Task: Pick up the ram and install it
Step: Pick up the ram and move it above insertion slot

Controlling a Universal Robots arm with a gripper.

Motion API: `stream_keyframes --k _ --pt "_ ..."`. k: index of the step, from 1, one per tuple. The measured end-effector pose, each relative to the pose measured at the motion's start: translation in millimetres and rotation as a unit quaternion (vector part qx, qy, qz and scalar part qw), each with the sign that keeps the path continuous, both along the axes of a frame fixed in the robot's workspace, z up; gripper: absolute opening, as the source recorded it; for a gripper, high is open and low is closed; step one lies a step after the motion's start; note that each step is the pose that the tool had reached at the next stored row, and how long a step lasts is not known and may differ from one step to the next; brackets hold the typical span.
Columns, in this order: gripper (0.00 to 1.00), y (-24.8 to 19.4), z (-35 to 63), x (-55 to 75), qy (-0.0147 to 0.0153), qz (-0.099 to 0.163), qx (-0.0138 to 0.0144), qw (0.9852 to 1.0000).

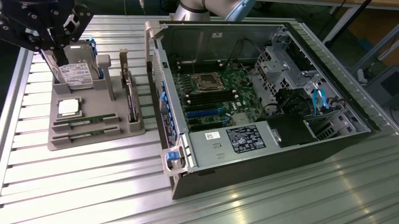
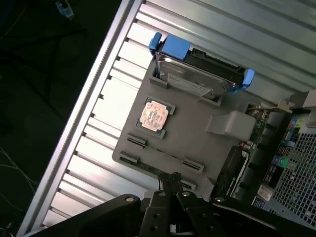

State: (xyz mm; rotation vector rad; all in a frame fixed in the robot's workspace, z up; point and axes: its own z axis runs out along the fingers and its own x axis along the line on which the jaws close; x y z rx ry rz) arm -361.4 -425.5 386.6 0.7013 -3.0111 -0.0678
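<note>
Jaws shut over tray [image 1: 93, 141], ram [image 1: 84, 122], processor [image 1: 68, 107], hard drive [image 1: 78, 74], case [image 1: 268, 158] beside

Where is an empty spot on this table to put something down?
The slatted metal table is bare on the exterior camera's side of the grey parts tray and the open black computer case. The gap between them is tight; the tray is crowded.

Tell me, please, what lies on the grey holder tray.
The grey tray carries an upright hard drive, a square processor, two ram sticks lying in slots and a card on edge. The pincer covers part of one stick in the wrist view.
</note>
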Motion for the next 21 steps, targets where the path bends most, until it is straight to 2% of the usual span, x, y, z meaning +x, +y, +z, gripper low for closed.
stream_keyframes --k 2,4,7,9,11,12,14,18,19,21 --pt "0.10 0.0 0.0 0.0 0.0000 0.030 0.0000 0.9995" --pt "0.10 0.0 0.0 0.0 0.0000 0.055 0.0000 0.9985" --pt "0.10 0.0 0.0 0.0 0.0000 0.088 0.0000 0.9961" --pt "0.10 0.0 0.0 0.0 0.0000 0.123 0.0000 0.9924" --pt "0.10 0.0 -0.1 0.0 0.0000 0.142 0.0000 0.9899" --pt "0.10 0.0 -0.1 0.0 0.0000 0.157 0.0000 0.9877" --pt "0.10 0.0 -0.1 0.0 0.0000 0.190 0.0000 0.9819" --pt "0.10 0.0 -0.2 0.0 0.0000 0.225 0.0000 0.9744" --pt "0.10 0.0 -0.2 0.0 0.0000 0.238 0.0000 0.9712" --pt "0.10 0.0 -0.2 0.0 0.0000 0.256 0.0000 0.9667"
